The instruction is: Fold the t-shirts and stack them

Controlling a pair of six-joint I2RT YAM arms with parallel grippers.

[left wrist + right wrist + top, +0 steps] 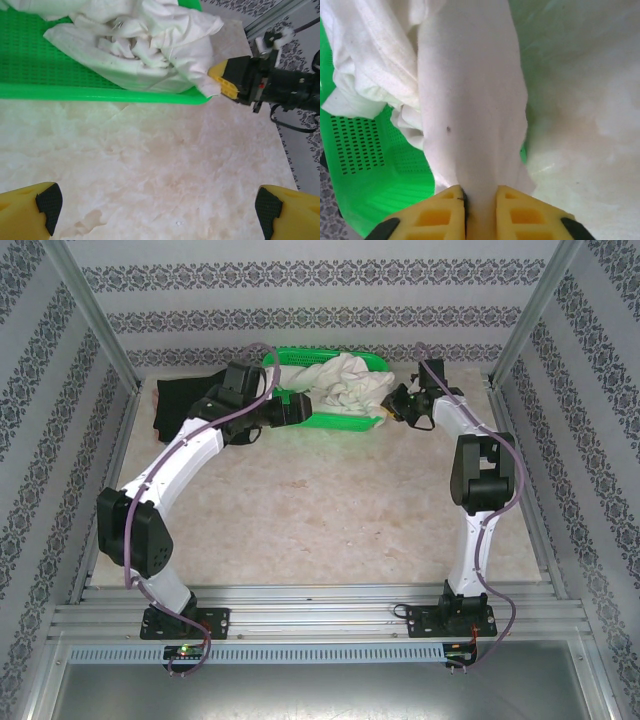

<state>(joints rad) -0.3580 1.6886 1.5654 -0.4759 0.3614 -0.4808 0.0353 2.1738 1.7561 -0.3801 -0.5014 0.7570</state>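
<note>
2 shirts and 1 basket along the table's far edge.

The basket [340, 421] sits on the table [330, 510] at the middle of the far edge. 1 shirt [345, 380] lies heaped in the basket's right half, hanging over its near right corner. The other shirt [185, 400] lies on the table in the far left corner, left of the basket, partly behind the left arm. The right gripper [480, 197] is at the basket's right end, pinching a fold of the shirt. The left gripper [157, 205] hangs over bare table just before the basket's near rim, jaws apart.
</note>
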